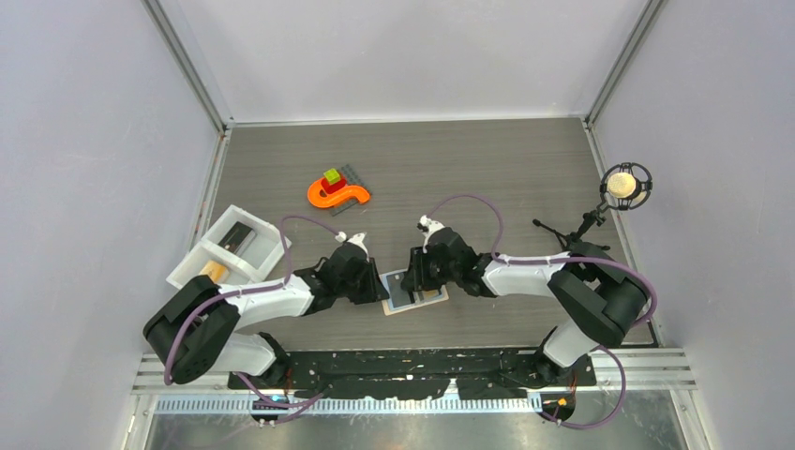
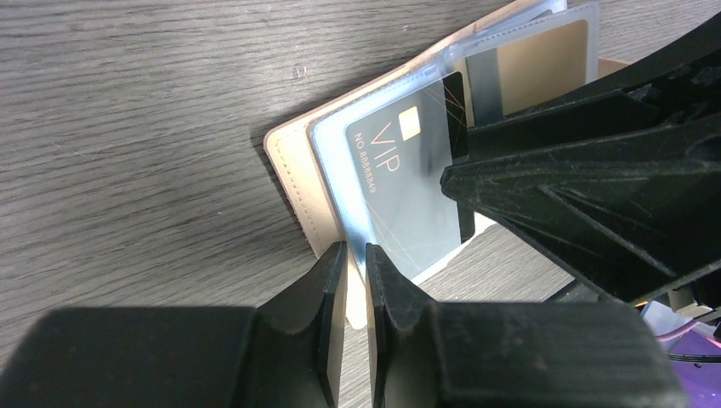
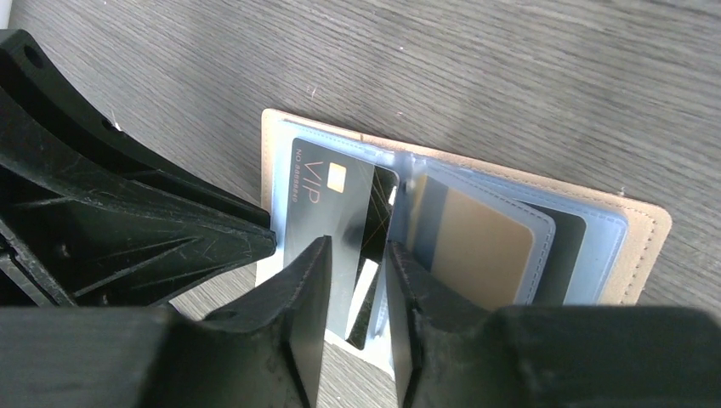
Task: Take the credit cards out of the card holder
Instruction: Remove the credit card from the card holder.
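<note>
Grey tabletop [image 1: 469,159] bears the open card holder [image 1: 414,298] right of the white tray [image 1: 199,242]. Left gripper [image 2: 355,255] clamps its edge; right gripper [image 3: 357,251] straddles the dark card [image 3: 327,212], grip unclear. Gold card [image 3: 476,246] sits sleeved; removal is already under way.

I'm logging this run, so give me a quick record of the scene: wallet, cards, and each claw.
card holder: open on table, between both claws
dark VIP card: under a clear sleeve
gold card: sleeved, on the other page
left claw: pinching the holder's edge
right claw: straddling dark card's edge, grip unclear
</note>
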